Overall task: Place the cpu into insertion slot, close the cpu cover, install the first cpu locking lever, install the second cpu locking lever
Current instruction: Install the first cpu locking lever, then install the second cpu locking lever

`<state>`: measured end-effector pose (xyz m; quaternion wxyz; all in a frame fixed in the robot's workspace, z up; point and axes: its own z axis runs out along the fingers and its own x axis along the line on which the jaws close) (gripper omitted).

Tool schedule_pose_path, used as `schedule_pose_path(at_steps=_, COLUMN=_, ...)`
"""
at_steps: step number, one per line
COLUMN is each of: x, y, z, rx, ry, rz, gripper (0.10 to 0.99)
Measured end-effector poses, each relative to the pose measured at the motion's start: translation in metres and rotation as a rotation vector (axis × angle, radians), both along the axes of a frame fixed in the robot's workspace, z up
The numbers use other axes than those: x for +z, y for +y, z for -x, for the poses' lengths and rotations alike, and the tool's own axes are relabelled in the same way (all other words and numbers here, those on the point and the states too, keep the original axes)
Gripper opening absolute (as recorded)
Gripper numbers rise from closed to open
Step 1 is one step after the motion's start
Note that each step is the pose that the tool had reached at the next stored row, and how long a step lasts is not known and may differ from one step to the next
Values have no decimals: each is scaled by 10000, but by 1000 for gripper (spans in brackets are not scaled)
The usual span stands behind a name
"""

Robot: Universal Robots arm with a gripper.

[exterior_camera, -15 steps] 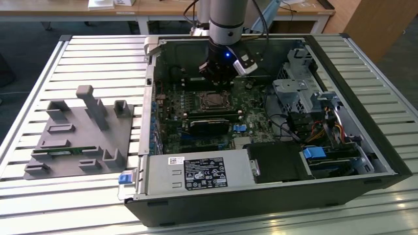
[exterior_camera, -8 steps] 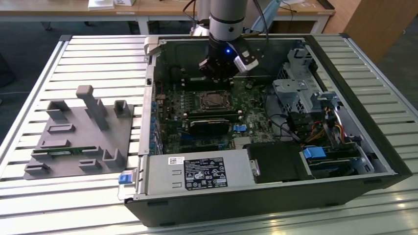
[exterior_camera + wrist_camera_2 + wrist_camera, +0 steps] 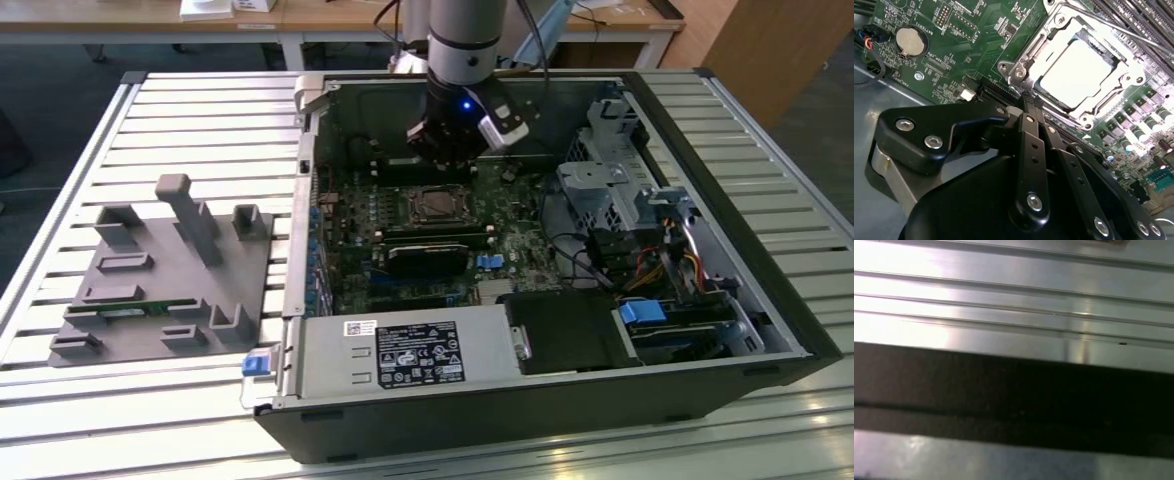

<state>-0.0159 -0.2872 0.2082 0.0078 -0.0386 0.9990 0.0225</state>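
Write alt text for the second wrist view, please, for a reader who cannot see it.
The cpu sits in its socket on the green motherboard, with the silver cover closed around it. The black hand points at the cover's near corner, fingers together. A round coin battery lies off to one side.

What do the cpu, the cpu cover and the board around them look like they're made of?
The cpu: looks like dull, pale metal, glaring almost white under the light. The cpu cover: bright silver metal frame, apparently stamped, with sharp glints. The motherboard: green circuit laminate, likely fibreglass, with fine printed traces.
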Motion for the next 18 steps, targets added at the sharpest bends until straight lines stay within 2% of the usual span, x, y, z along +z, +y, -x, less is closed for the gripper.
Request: schedule_pose_path(at_steps=18, x=0, y=-78, z=-11, rx=-1, ry=-1, rz=-1, gripper=106)
